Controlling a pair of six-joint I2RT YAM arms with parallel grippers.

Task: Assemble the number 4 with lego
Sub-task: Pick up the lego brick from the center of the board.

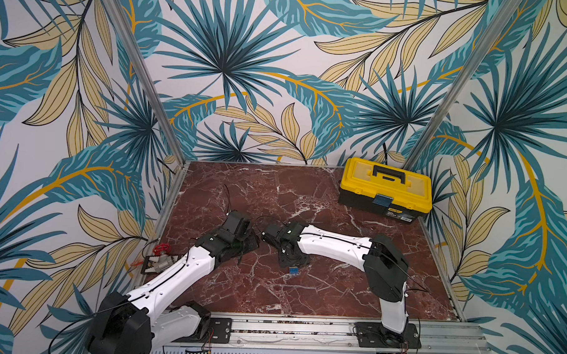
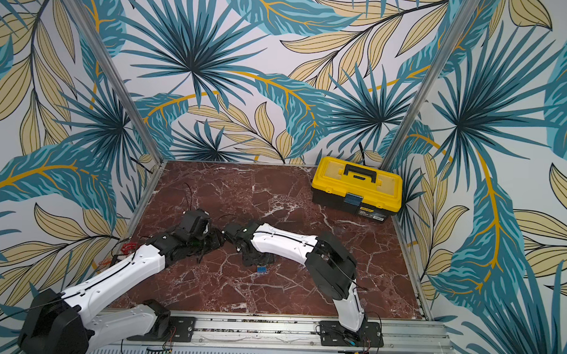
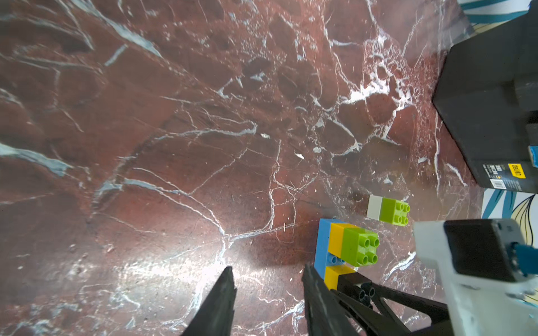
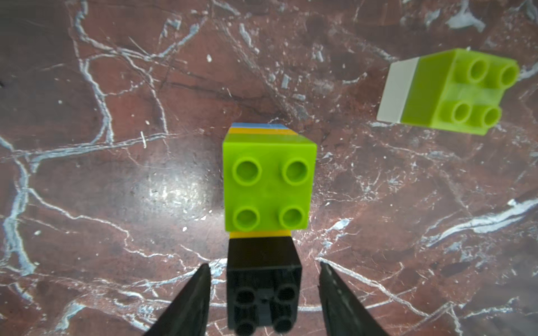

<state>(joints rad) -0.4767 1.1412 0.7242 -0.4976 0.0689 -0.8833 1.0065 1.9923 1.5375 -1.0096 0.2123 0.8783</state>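
A partly built lego figure lies flat on the marble. It has a long light-blue brick (image 3: 322,250), a yellow brick (image 3: 336,237) with a lime-green one (image 4: 267,186) on it, and a second yellow brick (image 3: 334,275) with a black one (image 4: 263,261) on it. My right gripper (image 4: 265,293) is open and straddles the black brick, with a gap on each side. My left gripper (image 3: 267,291) is open and empty, its nearer finger (image 3: 313,288) beside the light-blue brick. A separate green-and-white stack (image 4: 445,93) lies apart from the figure. In both top views only the figure's blue end (image 1: 293,271) shows.
A yellow-and-black toolbox (image 1: 385,188) stands at the back right corner of the table. A red-handled valve fitting (image 1: 161,249) sits at the left edge. Both arms meet near the table's middle.
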